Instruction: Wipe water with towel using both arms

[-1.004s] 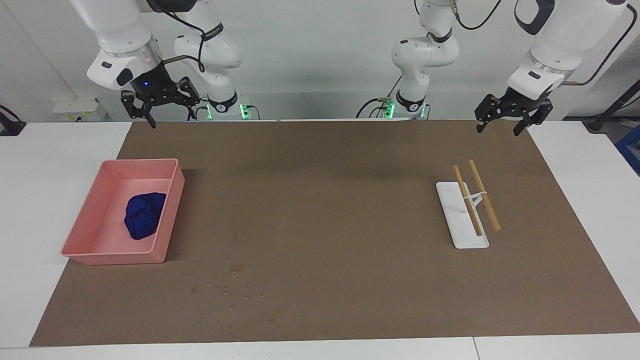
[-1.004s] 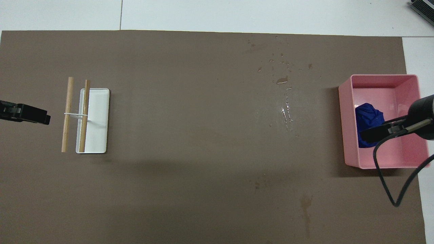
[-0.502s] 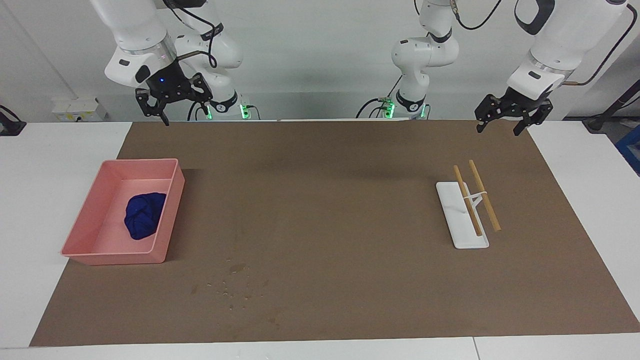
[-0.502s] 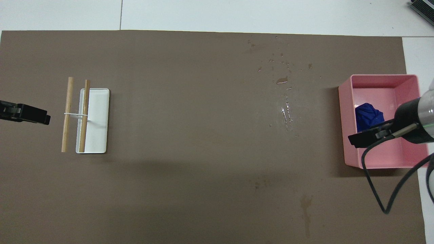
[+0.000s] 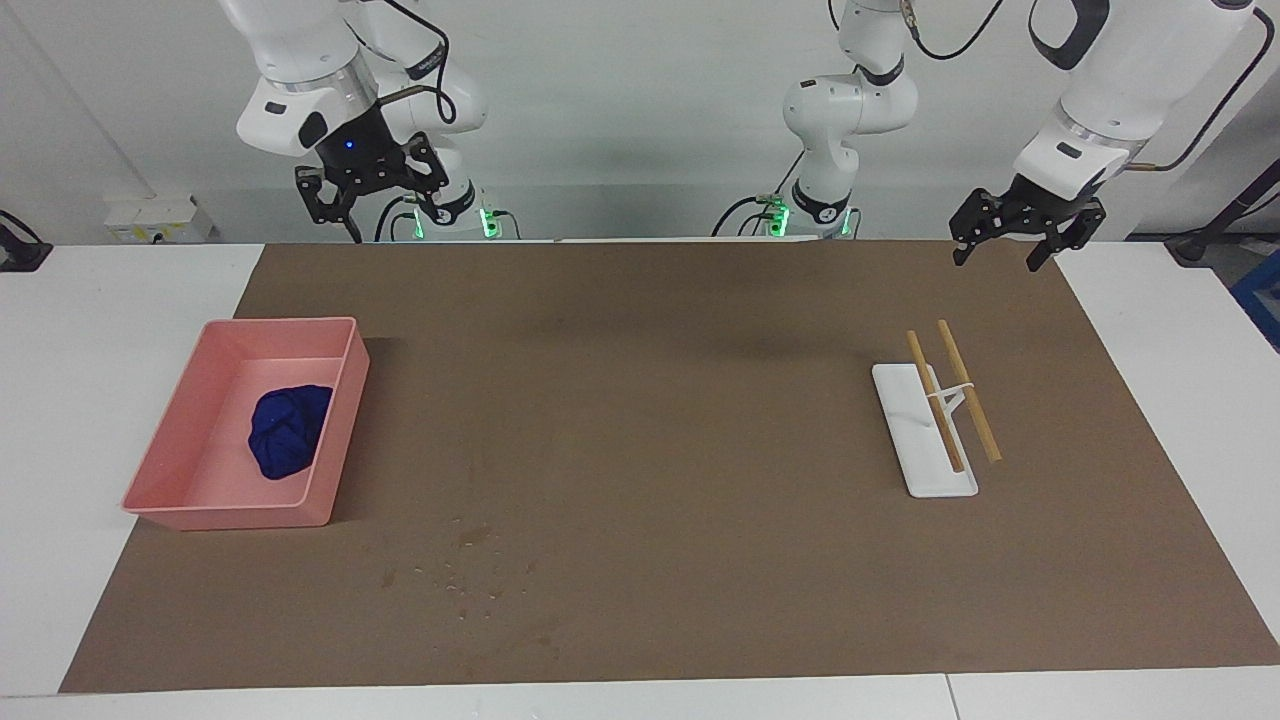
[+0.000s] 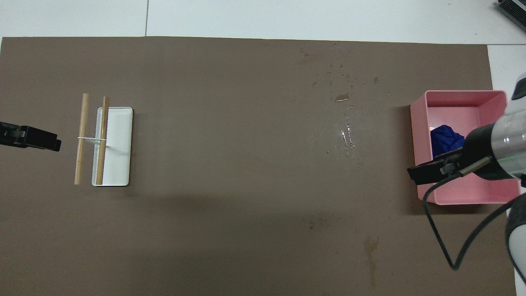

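The blue towel (image 5: 288, 428) lies crumpled in a pink tray (image 5: 240, 515) toward the right arm's end of the table. It also shows in the overhead view (image 6: 446, 139) in the tray (image 6: 464, 93), partly covered by my right gripper (image 6: 427, 172). The right gripper (image 5: 385, 205) hangs open and empty, high in the air, apart from the towel. The water (image 5: 470, 560) is a damp streak with droplets (image 6: 347, 123) on the brown mat, beside the tray. My left gripper (image 5: 995, 262) waits open and empty over the mat's edge at its own end (image 6: 33, 137).
A white tray with two wooden sticks (image 5: 925, 440) stands toward the left arm's end, also seen from overhead (image 6: 117, 144). The brown mat (image 5: 650, 400) covers most of the white table. A black cable (image 6: 452, 246) hangs from the right wrist.
My right gripper has moved a little toward the middle of the table, from over the towel to over the tray's wall nearest the water. The left arm has not moved.
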